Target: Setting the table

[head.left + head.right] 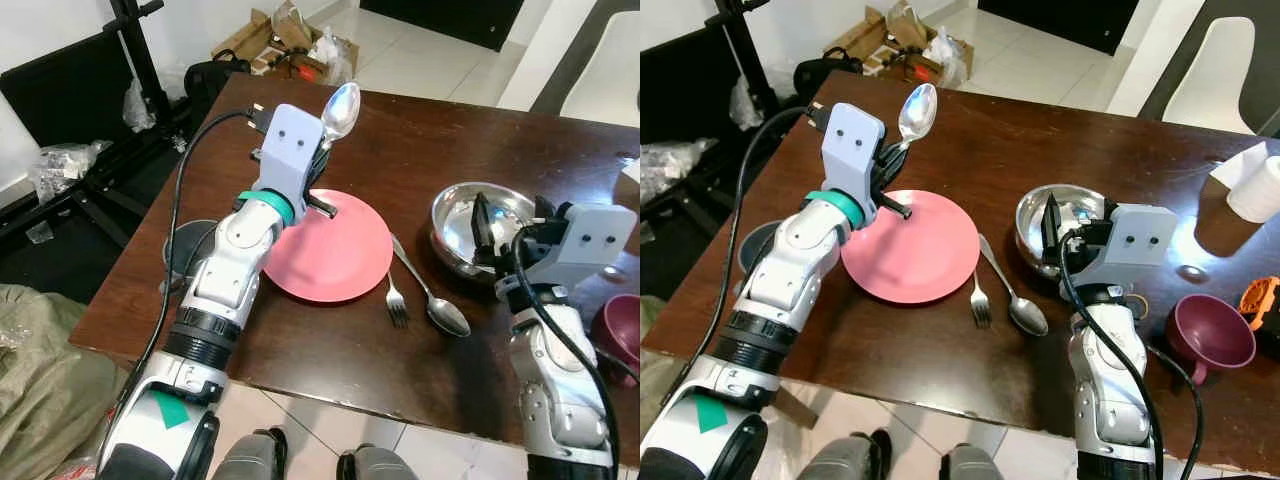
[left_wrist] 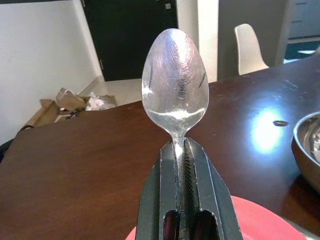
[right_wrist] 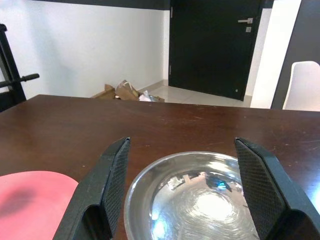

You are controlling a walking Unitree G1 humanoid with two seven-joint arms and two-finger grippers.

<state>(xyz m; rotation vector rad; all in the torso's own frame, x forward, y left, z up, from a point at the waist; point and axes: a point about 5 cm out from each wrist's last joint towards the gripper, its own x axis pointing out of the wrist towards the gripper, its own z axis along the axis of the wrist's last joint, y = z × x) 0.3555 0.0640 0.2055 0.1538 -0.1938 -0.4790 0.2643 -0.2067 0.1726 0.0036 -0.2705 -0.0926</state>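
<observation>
My left gripper [image 1: 322, 140] is shut on the handle of a silver spoon [image 1: 341, 109], held bowl-up above the left edge of the pink plate [image 1: 335, 250]; the spoon bowl [image 2: 175, 80] stands up from the black fingers [image 2: 197, 165]. A fork [image 1: 396, 285] and a second spoon [image 1: 430, 295] lie side by side on the dark wooden table [image 1: 430, 150] just right of the plate. My right gripper [image 3: 182, 165] is open, its fingers [image 3: 112, 175] wide apart just in front of the steel bowl [image 3: 200, 195], which sits right of the cutlery [image 1: 1065, 225].
A maroon cup [image 1: 1208, 335] and an orange object [image 1: 1260, 300] sit at the table's right edge, with a white paper roll [image 1: 1260, 190] behind. A white chair [image 1: 1215, 75] stands beyond the table. Cardboard boxes [image 1: 285, 40] and black equipment [image 1: 100, 100] lie on the floor to the left.
</observation>
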